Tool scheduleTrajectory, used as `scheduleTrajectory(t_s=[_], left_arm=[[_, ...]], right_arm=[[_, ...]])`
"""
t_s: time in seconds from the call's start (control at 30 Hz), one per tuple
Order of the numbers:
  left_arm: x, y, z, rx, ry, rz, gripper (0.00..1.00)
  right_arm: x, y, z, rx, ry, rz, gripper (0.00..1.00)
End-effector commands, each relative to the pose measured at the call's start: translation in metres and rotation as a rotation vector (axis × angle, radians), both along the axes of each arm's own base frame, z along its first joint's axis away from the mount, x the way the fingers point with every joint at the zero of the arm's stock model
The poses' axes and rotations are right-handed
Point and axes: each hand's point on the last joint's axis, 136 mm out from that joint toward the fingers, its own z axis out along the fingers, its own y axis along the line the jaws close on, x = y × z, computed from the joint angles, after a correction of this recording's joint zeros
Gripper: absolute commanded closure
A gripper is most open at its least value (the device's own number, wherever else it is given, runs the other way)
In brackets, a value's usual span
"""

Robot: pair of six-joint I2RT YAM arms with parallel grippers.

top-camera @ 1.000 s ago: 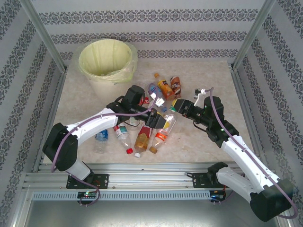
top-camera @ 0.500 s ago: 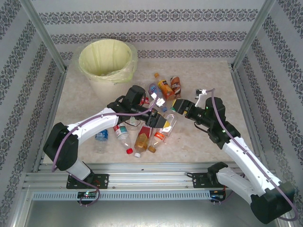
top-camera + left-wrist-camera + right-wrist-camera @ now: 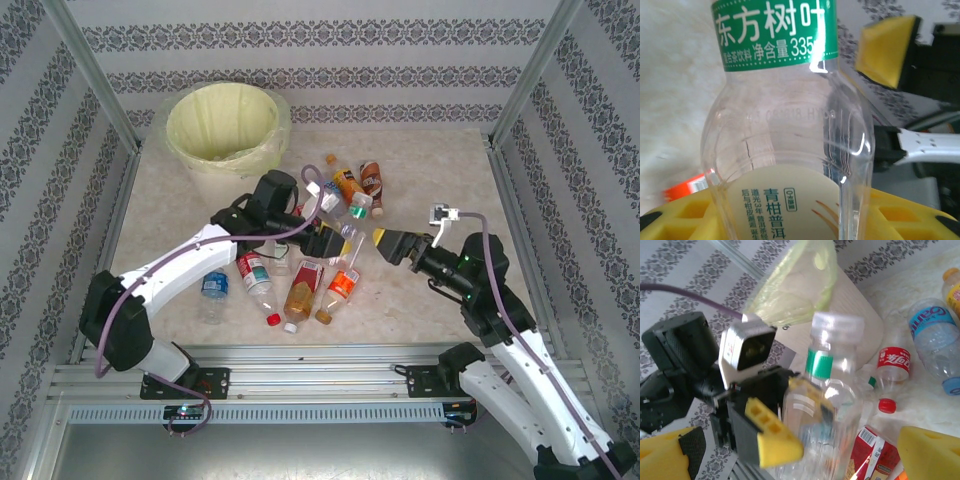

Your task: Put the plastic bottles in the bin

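- Grip status: left gripper is clamped on the green-label bottle, yellow pads either side of the lower body, just under the clear waist.
- Bottle axis: in the right wrist view it stands roughly upright, white cap on top and green neck band above the pads. In my left wrist view it runs straight out away from the palm. Can't tell the exact tilt from the top cam.
- right gripper: fingers wide apart, nothing in them, just beside the held bottle on its right, not touching as far as I can see.
- Key relation: bin is far-left of the left gripper, past that arm's own wrist. Left arm is clearly nearer; right arm would have to cross the whole pile. So I judge the carry belongs to the left arm: lift, swing back-left over the rim, release.
- Watch-out (my guess): grip is low on a slick clear body w/ the top unsupported, so it may pivot in the pads during the swing.
- Other stock: loose bottles lie flat on the table right below and around the left gripper, a few more further back. None seen in the bin from here; the liner hides the bottom.
- Vs 1 s ago:
  - both grippers were on this bottle mid-table
  - right has let go, spread fully and backed off to the right
  - left has finished closing
  - left wrist has nudged a bit toward the bin
  - handover looks done; pile looks about the same
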Motion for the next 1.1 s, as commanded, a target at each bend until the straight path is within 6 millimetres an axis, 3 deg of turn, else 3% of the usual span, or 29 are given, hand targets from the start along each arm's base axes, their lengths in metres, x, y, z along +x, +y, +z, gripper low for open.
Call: scheduleTrajectory(t_s=[0.0,0.17,0.37,0.5,0.63,0.8,1.07], left_arm=[[0.021,0.029,0.03,0.115,-0.156,0.149,0.49],[0.043,0.058,0.067,0.239,-0.256,0.305,0.47],[0.079,0.1,0.115,0.352,-0.369,0.49,0.46],[0.113,0.144,0.146,0.388,-0.402,0.653,0.47],[0.146,0.19,0.165,0.384,-0.393,0.788,0.51],[0.179,0.234,0.163,0.365,-0.308,0.9,0.51],[0.231,0.284,0.131,0.466,-0.21,0.995,0.51]], right_arm=[[-0.013,0.0,0.017,-0.01,-0.071,0.039,0.02],[-0.019,-0.001,0.035,-0.022,-0.109,0.053,0.02],[-0.019,0.0,0.032,-0.027,-0.097,0.055,0.02],[-0.016,-0.004,0.025,-0.047,-0.065,0.031,0.02],[-0.017,-0.005,0.019,-0.057,-0.047,0.023,0.02],[-0.016,-0.008,0.017,-0.068,-0.039,0.009,0.02],[-0.015,-0.009,0.011,-0.08,-0.018,0.002,0.02]])
